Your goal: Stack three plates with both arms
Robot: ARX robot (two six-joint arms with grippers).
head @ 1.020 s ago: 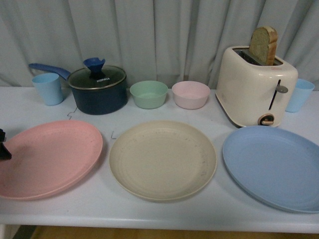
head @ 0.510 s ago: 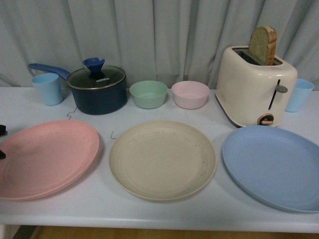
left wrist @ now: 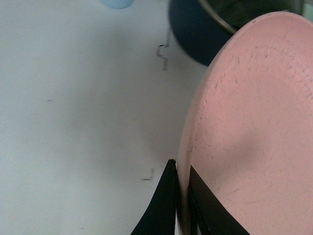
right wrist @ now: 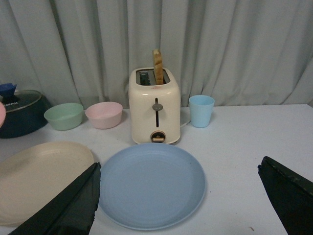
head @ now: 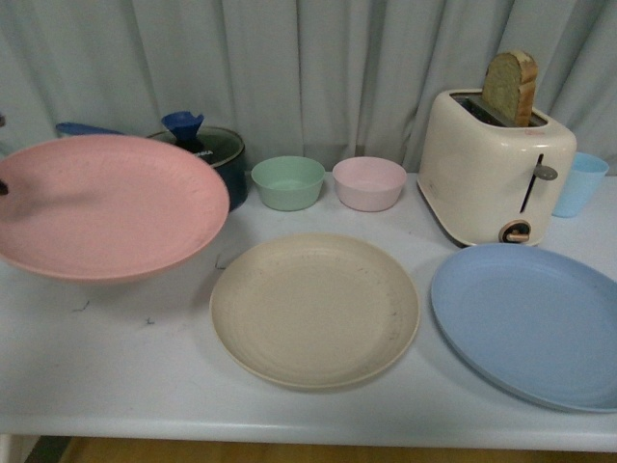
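toaster [head: 487,174], dark pot [head: 234,178], blue cup [head: 580,183]

Dim, soft, even light (slightly grainy), faint shadow beneath the pink plate [head: 106,203].

You face a staged kitchen scene: a white tabletop [head: 308,415] backed by a grey curtain [head: 318,77], with a toaster [head: 492,178] holding bread [head: 509,87] at upper right, a lidded pot [head: 229,174] at upper left, and a green bowl [head: 287,181] and a pink bowl [head: 368,183] between.
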